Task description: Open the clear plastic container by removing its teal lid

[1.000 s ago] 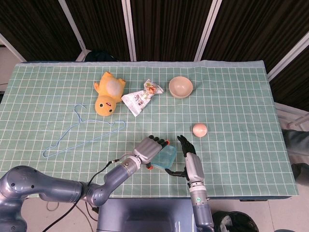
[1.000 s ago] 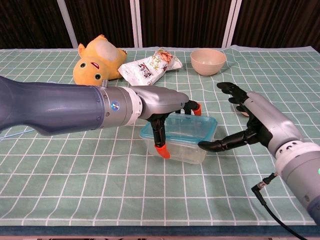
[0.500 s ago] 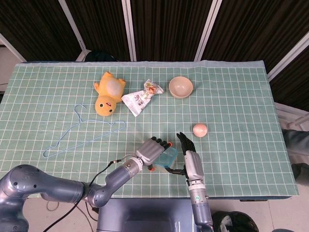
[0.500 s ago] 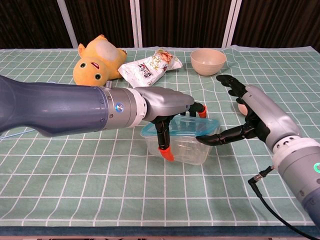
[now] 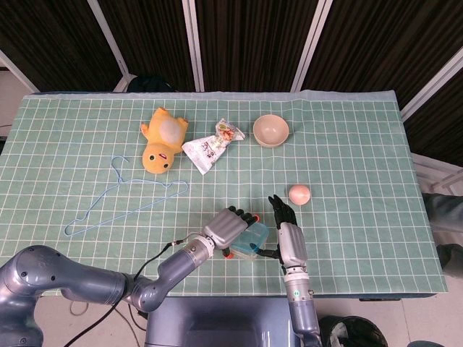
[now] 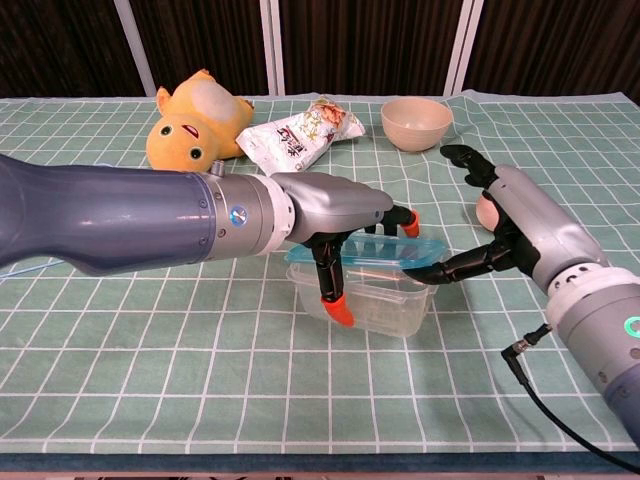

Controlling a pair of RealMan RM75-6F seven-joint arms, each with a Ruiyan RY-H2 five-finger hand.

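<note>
The surface (image 5: 362, 159) is covered with a green checked cloth. On it, far behind the container and to its left, lies a yellow stuffed toy (image 5: 162, 140) (image 6: 192, 122). A thin blue hanger (image 5: 123, 199) lies further left of the container, well apart from it. A crinkled snack bag (image 5: 210, 147) (image 6: 300, 132) rests behind the container, just beside the toy, and a beige bowl (image 5: 270, 130) (image 6: 416, 122) stands behind the container and to its right.

The clear container (image 6: 372, 298) (image 5: 250, 239) sits near the front edge of the surface, between the two hands. Its long axis runs left to right in the chest view, with a slight slant. The teal lid (image 6: 368, 252) lies along the same axis, tilted: its left end touches the rim, and the right end looks raised off it.

The left hand (image 6: 335, 218) (image 5: 230, 228) reaches over the container from the left, fingers reaching down past the lid to the container's far wall and a red-tipped thumb pressed against the container's near wall. The right hand (image 6: 500, 235) (image 5: 286, 230) is at the container's right end, its fingers apart, one dark fingertip touching the lid's right edge.

A small peach-coloured ball (image 5: 299, 194) (image 6: 487, 211) lies behind the container to its right, partly hidden by the right hand in the chest view.
</note>
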